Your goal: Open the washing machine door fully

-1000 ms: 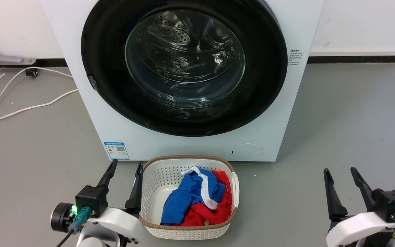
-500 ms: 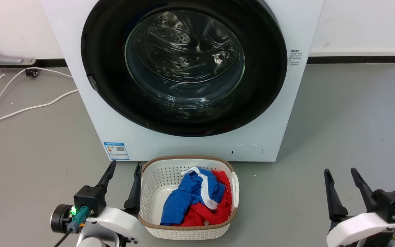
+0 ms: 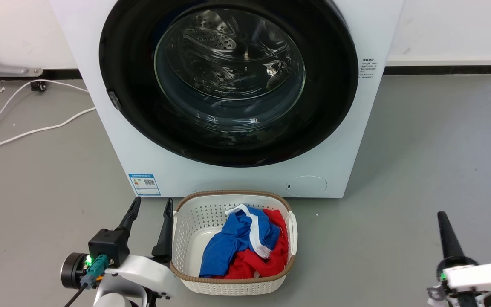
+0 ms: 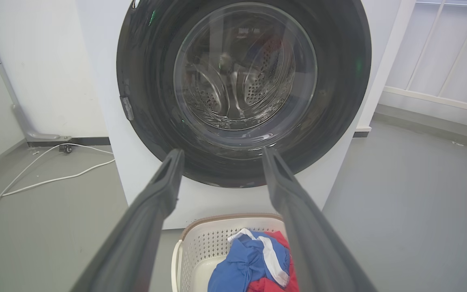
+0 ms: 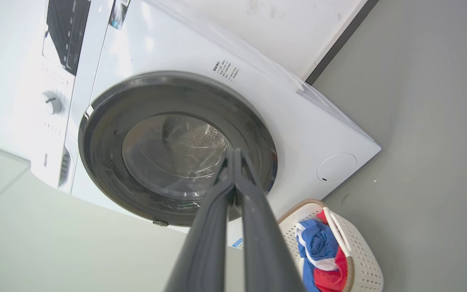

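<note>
The washing machine door [image 3: 228, 81] is a round glossy black disc with a clear glass bowl, lying flat against the white machine [image 3: 113, 140]; the steel drum shows through the glass. It also appears in the left wrist view [image 4: 243, 81] and the right wrist view [image 5: 164, 150]. My left gripper [image 3: 153, 200] hangs open and empty low at the left, beside the basket, well short of the door [image 4: 221, 152]. My right gripper [image 3: 442, 214] is low at the far right, turned edge-on, its fingers pressed together on nothing [image 5: 233, 152].
A white laundry basket [image 3: 232, 194] holding blue and red clothes [image 3: 245, 247] stands on the grey floor directly before the machine. A small grey latch piece [image 3: 113, 100] sits at the door's left edge. White cables [image 3: 28, 134] trail over the floor at the left.
My right gripper has gone from open to shut and rolled edge-on. The head view has shifted slightly. The door has not moved.
</note>
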`<state>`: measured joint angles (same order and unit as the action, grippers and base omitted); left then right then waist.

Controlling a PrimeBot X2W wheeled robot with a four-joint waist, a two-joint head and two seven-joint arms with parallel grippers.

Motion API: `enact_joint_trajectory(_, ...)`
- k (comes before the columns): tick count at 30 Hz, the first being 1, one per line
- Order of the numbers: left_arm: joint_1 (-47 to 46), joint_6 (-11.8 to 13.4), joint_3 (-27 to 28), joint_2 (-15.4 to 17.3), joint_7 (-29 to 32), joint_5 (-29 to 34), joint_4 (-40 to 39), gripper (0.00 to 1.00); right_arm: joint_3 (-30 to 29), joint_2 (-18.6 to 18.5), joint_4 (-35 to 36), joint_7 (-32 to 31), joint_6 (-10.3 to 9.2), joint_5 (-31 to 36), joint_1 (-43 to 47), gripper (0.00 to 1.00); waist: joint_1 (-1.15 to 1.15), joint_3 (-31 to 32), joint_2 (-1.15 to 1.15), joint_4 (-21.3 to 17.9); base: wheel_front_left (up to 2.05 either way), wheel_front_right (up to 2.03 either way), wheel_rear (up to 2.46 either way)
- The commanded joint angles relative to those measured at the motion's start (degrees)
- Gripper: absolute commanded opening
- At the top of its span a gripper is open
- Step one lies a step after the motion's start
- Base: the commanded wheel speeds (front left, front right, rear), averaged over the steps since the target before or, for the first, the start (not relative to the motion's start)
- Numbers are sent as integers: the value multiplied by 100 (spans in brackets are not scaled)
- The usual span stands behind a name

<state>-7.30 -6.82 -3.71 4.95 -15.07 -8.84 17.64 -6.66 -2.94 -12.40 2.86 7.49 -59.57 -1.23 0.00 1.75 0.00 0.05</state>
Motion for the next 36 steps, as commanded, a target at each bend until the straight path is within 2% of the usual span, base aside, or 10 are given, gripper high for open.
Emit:
enact_joint_trajectory(1, -30, 8, -10, -15, -15, -35, -26, 100, -62, 8, -81, -65, 0, -609, -119, 0, 0, -10, 0, 3, 0, 0, 0)
enact_joint_trajectory(3, -42, -5, -21, -16, -15, -31, -42, 100, -206, 6, -227, -185, 0, -1529, -224, 0, 0, -35, 0, 4, 0, 0, 0)
enact_joint_trajectory(6, -69, -13, -25, -19, -15, -35, -80, 100, -524, 5, -451, -371, 1, -2477, -451, 0, 0, -87, 0, 9, 0, 0, 0)
enact_joint_trajectory(8, -101, -20, -22, -23, -15, -40, -108, 100, -747, -33, -623, -535, 0, -2843, -654, 0, 0, -139, 0, 18, 0, 0, 0)
enact_joint_trajectory(11, -159, -27, -15, -35, -15, -41, -188, 100, -1018, -298, -1025, -755, 0, -3236, -1086, 0, 0, -289, 0, 33, 0, 0, 0)
enact_joint_trajectory(16, -302, -29, -18, -61, -15, -15, -359, 100, -1048, -846, -1925, -1179, 0, -3623, -2094, 0, 0, -638, 0, 90, 0, 0, 0)
enact_joint_trajectory(20, -462, -36, -46, -94, -14, 10, -503, 100, -821, -1417, -2674, -1540, 0, -3617, -2988, 0, 0, -953, 0, 176, 0, 0, 0)
enact_joint_trajectory(26, -735, -47, -121, -120, -15, 11, -721, 100, -314, -2066, -3744, -2118, 1, -3401, -4464, 0, 0, -1492, 0, 371, 0, 0, 0)
enact_joint_trajectory(32, -985, -54, -262, -157, -14, 25, -860, 100, 208, -2420, -4500, -2552, 0, -2996, -5629, 0, 0, -1884, 0, 569, 0, 0, 0)
enact_joint_trajectory(36, -1163, -48, -395, -178, -14, -8, -949, 100, 598, -2498, -4948, -2879, 0, -2646, -6441, 0, 0, -2193, 0, 698, 0, 0, 0)
